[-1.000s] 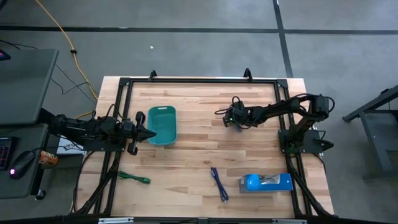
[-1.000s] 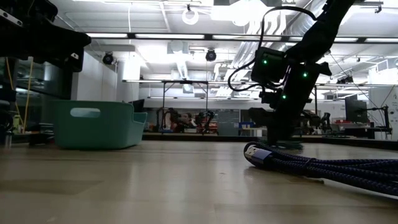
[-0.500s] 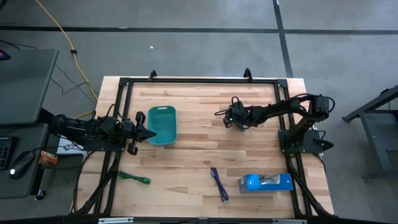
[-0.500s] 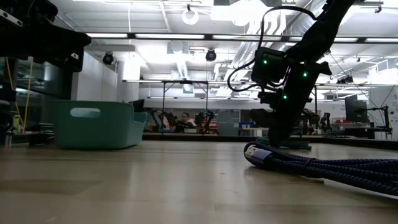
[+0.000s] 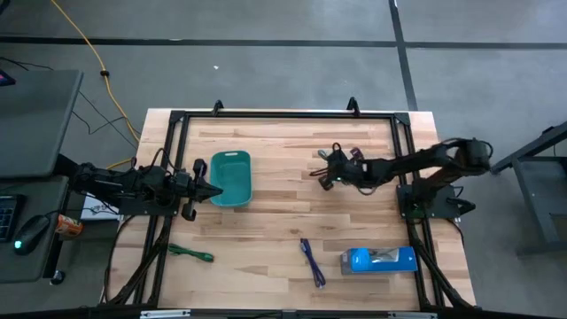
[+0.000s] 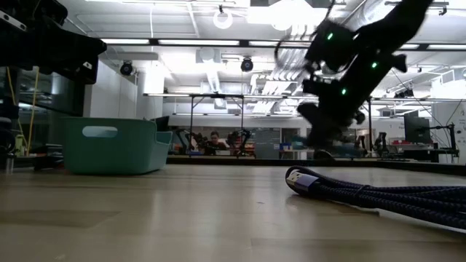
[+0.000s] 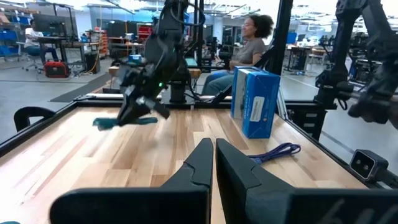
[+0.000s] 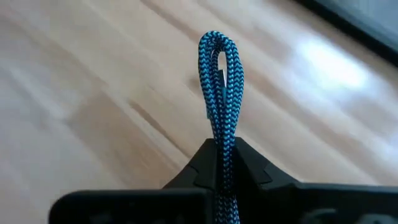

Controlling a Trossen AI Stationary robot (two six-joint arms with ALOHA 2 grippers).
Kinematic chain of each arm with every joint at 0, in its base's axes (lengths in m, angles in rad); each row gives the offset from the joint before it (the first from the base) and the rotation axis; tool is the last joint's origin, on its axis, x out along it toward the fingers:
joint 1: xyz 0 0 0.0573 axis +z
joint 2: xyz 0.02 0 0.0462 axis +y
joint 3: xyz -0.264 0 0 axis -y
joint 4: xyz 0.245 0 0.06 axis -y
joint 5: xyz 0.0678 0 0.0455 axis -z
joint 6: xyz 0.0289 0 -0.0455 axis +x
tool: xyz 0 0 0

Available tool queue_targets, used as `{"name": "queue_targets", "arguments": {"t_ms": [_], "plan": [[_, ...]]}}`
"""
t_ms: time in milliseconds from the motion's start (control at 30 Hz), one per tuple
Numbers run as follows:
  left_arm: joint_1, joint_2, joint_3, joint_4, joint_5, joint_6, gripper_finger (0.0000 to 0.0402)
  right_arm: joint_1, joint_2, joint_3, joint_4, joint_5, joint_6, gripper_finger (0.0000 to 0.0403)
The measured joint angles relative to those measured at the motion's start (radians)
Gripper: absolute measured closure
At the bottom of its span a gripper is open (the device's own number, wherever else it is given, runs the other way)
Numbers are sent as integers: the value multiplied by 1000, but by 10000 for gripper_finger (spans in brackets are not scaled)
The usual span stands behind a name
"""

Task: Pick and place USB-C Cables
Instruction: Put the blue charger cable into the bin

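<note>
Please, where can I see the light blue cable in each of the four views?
High view: hidden under the right gripper, mid-table.
Low view: right gripper raised at right; cable not discernible.
Left wrist view: light blue cable hangs from the right gripper, left of centre.
Right wrist view: centre, loop between shut fingers.
Shared landmark: blue box.

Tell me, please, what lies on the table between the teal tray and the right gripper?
Nothing: in the high view, only bare wood lies between the teal tray and the right gripper, which holds the light blue cable.

Bright overhead ceiling lights [image 6: 291,13]; glare on table [image 8: 329,65]; motion blur on right gripper [image 6: 331,120].
</note>
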Motion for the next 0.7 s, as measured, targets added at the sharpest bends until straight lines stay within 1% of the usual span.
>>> {"name": "queue_targets", "arguments": {"t_ms": [67, 233, 333, 400, 467, 533, 700], "plan": [[0, 0, 0, 0, 0, 0, 401, 8, -69, -49, 116, -44, -62, 397], [0, 0, 0, 0, 0, 0, 401, 8, -256, -221, 427, -204, -169, 397], [0, 0, 0, 0, 0, 0, 401, 8, -348, -320, 636, -304, -216, 398], [0, 0, 0, 0, 0, 0, 401, 6, -396, -369, 737, -369, -237, 398], [0, 0, 0, 0, 0, 0, 401, 4, -437, -390, 799, -414, -249, 398], [0, 0, 0, 0, 0, 0, 401, 4, -469, -388, 817, -453, -258, 398], [0, 0, 0, 0, 0, 0, 401, 5, -489, -296, 807, -604, -288, 398]]}}
